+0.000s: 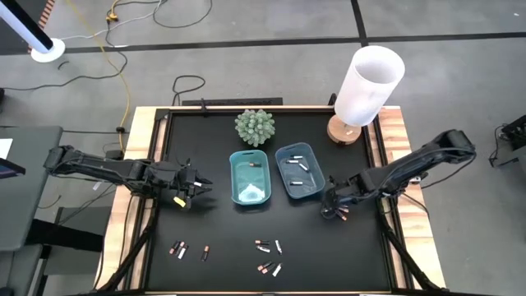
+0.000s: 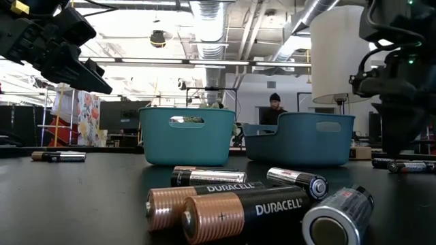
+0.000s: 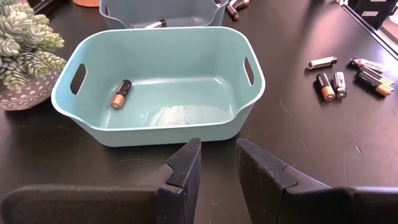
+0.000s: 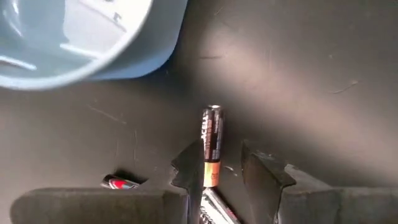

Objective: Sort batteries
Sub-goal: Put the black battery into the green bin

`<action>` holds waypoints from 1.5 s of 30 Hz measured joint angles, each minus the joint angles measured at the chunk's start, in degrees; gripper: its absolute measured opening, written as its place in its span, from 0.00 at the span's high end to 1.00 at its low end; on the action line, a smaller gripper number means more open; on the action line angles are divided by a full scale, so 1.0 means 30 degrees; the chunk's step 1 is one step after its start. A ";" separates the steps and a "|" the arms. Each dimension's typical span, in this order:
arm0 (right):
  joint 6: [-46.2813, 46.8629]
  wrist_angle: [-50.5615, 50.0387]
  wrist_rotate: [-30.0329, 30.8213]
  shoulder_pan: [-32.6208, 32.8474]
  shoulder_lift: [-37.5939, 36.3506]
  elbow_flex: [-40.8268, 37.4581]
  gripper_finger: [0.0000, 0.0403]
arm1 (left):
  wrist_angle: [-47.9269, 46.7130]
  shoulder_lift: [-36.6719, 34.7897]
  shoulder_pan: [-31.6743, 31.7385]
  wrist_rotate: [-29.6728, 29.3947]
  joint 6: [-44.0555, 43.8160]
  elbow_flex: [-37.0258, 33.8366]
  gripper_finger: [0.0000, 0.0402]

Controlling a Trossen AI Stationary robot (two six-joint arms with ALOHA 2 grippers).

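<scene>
Two blue-teal trays stand mid-table: the left tray (image 1: 249,178) holds one copper-ended battery (image 3: 121,93), and the right tray (image 1: 297,171) holds several silvery ones. Loose batteries (image 1: 267,256) lie near the table's near edge, with more (image 1: 189,250) to the left. My left gripper (image 3: 217,162) is open and empty, hovering left of the left tray (image 3: 161,81). My right gripper (image 4: 221,171) is open and low over the table, right of the right tray. Its fingers stand on either side of a black-and-copper battery (image 4: 211,146) lying on the table. A silvery battery (image 4: 217,210) lies beside it. My right gripper comes from above, pointing down, with its fingers along either side of the black-and-copper battery's copper end (image 4: 211,173). One finger (image 4: 188,168) stands right beside it. I cannot tell whether it touches. The battery lies flat on the table.
A potted succulent (image 1: 254,126) stands behind the trays and a white lamp (image 1: 367,86) at the far right corner. A small red-tipped battery (image 4: 121,182) lies near the right gripper. Wooden rails (image 1: 393,140) border the black table top. Bare table lies between the trays and the near batteries.
</scene>
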 joint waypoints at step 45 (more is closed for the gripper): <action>0.0667 -0.7890 -0.0018 0.0822 -0.1055 0.3780 0.97 | -0.0004 0.0000 -0.0002 0.0000 -0.0036 0.0000 0.76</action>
